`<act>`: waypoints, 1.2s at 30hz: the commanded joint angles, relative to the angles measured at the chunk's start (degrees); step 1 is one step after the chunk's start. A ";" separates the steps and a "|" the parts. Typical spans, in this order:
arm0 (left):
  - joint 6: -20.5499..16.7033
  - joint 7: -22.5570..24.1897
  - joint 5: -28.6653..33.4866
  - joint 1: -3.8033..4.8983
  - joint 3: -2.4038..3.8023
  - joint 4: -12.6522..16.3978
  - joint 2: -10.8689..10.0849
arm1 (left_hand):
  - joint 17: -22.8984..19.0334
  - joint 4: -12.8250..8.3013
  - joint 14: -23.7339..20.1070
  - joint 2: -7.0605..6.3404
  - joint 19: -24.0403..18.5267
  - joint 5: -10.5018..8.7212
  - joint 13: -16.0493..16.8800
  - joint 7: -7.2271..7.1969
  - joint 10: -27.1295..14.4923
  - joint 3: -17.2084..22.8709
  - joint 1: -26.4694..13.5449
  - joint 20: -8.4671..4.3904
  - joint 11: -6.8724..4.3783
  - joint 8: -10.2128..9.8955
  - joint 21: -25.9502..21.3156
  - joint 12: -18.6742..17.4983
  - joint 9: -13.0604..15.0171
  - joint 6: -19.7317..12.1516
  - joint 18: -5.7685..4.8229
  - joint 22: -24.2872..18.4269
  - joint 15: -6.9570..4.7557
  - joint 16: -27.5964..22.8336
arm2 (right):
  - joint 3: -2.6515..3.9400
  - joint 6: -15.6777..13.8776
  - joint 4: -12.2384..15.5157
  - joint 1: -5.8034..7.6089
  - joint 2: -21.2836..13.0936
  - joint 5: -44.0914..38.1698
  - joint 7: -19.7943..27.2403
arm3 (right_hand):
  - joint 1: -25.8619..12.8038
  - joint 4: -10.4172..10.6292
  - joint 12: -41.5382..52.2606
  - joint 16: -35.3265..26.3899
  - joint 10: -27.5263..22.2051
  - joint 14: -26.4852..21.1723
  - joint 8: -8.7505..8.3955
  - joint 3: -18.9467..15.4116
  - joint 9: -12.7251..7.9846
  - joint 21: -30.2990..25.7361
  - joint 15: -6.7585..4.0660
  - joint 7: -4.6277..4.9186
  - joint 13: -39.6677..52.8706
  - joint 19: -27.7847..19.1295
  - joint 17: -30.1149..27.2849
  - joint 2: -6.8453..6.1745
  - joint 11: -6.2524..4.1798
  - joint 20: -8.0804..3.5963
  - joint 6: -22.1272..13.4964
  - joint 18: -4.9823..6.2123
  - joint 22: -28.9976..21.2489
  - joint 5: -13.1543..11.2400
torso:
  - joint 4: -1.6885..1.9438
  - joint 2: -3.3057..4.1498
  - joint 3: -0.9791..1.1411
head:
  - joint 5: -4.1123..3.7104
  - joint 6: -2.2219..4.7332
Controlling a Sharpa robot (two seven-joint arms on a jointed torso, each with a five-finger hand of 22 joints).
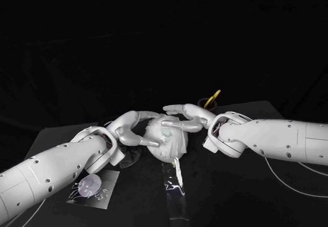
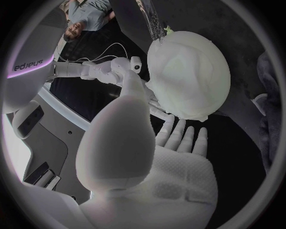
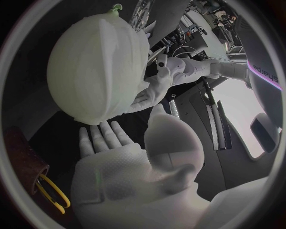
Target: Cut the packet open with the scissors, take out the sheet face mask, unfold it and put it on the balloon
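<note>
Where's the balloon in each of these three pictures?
Head view: balloon mid-picture, between left hand and right hand.
Left wrist view: balloon just beyond the left hand's fingers.
Right wrist view: balloon just beyond the right hand's fingers.
Shared landmark: clear plastic strip lying beside the balloon.

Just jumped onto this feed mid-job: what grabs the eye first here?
The pale balloon at the centre, seemingly draped with the mask, with the left hand and right hand cupped round it, fingers spread. Next, the packet lying flat by the left arm, and the yellow-handled scissors behind the right hand.
</note>
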 commanded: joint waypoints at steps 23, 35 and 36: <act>3.74 -5.99 -2.66 0.02 0.07 -2.19 1.58 | 0.75 -0.06 3.59 1.00 0.62 0.11 -0.01 5.73 0.85 0.89 0.83 0.46 0.95 0.49 0.38 -0.27 -0.04 0.41 0.78 0.11 0.79 1.60 | 0.01 7.33 -0.58 0.05 -0.02 -10.24 -9.32 | -3.22 -0.01 -0.04 -0.23 -0.66 -0.75 0.53 1.29 -0.12 0.35 -0.23 7.25 -0.05 0.19 -0.39 -3.13 -0.13 0.05 0.66 0.04 0.00 -0.25 | -0.06 -0.03 0.10 | -0.38 -0.72; 3.89 -11.48 -3.96 0.02 0.06 -3.21 2.54 | 0.91 -0.07 4.56 1.33 1.12 0.09 0.11 6.80 2.15 1.12 0.50 0.51 1.90 0.39 0.58 -0.08 -0.33 -0.17 0.19 0.22 1.63 1.66 | 0.01 5.38 1.05 0.02 -0.64 -9.92 -9.42 | -3.00 -0.05 -0.05 -0.17 -0.82 -0.51 0.46 2.03 -0.22 0.44 -0.14 7.36 -0.06 0.48 -0.36 -3.18 -0.04 0.10 0.44 0.02 0.28 -0.25 | 0.01 -0.07 0.07 | -0.48 -0.91; 3.84 -12.11 -4.18 0.02 0.06 -3.13 2.49 | 0.96 -0.09 4.84 1.47 1.26 0.07 0.15 6.92 2.57 1.26 0.51 0.51 2.02 0.51 0.63 -0.02 -0.20 0.16 0.10 0.25 1.75 1.76 | 0.01 5.10 1.18 0.02 -0.76 -9.96 -9.75 | -2.84 -0.05 0.01 -0.10 -0.52 -0.21 0.50 2.32 -0.17 0.50 -0.07 7.47 -0.02 0.66 -0.30 -3.30 0.06 0.13 0.59 -0.01 0.46 -0.25 | -0.01 -0.06 0.07 | -0.47 -0.96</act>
